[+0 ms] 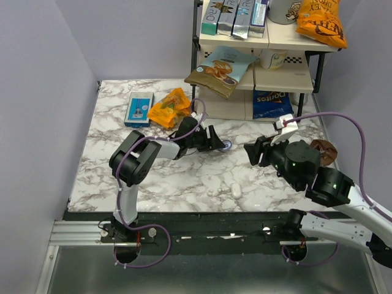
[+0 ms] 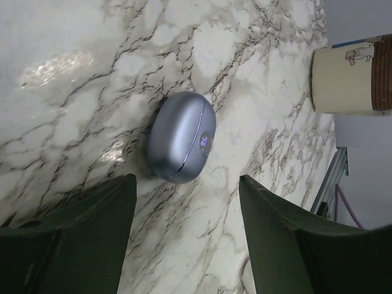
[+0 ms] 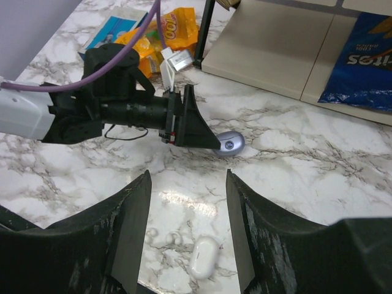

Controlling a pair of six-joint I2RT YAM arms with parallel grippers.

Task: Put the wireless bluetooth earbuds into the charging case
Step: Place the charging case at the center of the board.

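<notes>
Our left pincer (image 2: 187, 191) stands wide and holds nothing. The charging case (image 2: 180, 138) lies shut on the marble table (image 2: 73, 92), just beyond its fingertips and in line with the gap. We judge the case light, hard and slippery, best pinched across its broad faces. Our right pincer (image 3: 188, 184), part open and also empty, hangs well apart. We cannot make out the earbuds.

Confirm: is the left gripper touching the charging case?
Apart. Left wrist view: the charging case lies on the table just beyond the open left gripper, with a strip of marble showing between it and each finger.
</notes>
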